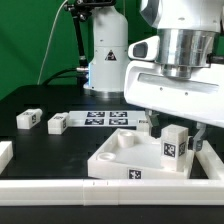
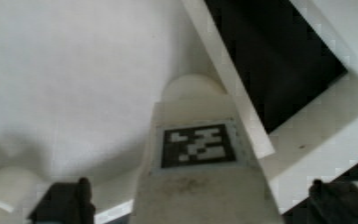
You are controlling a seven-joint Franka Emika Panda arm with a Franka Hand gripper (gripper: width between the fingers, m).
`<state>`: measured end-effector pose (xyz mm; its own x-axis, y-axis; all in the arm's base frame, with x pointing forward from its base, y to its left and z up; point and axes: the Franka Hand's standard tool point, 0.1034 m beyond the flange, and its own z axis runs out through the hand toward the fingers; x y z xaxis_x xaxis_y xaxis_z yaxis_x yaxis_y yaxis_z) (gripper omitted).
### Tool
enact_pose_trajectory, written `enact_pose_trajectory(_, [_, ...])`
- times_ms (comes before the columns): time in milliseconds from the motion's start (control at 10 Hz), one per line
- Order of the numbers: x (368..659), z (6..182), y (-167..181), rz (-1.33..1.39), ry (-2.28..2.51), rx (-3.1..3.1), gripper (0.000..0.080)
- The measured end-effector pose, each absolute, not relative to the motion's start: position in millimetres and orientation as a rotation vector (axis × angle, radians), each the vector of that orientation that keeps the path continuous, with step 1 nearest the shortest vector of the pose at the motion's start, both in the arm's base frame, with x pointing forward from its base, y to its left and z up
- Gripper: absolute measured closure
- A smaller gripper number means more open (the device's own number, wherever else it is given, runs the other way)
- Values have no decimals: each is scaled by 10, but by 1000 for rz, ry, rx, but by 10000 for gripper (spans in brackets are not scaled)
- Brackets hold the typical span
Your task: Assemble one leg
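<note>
Two loose white legs (image 1: pixel 28 120) (image 1: pixel 57 123) lie on the black table at the exterior view's left, then the marker board (image 1: pixel 108 119). Further right, the gripper (image 1: pixel 176 128) hangs over the tabletop (image 1: pixel 120 160), its fingers (image 2: pixel 62 200) astride an upright tagged leg (image 1: pixel 176 146); whether they pinch it, I cannot tell.

Wrist view: leg (image 2: pixel 202 140) w/ b/w marker tag facing cam, centred btwn dark fingertips (image 2: pixel 62 200), white tabletop (image 2: pixel 69 90) behind, jaws apart, contact unclear.
</note>
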<state>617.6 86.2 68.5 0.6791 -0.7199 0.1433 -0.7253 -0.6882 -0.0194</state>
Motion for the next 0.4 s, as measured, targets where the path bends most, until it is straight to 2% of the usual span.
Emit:
enact_pose_trajectory(100, [6176,685,862,217,-1224,2843,163])
enact_pose_trajectory(400, [6176,685,862,217,-1224,2843,151])
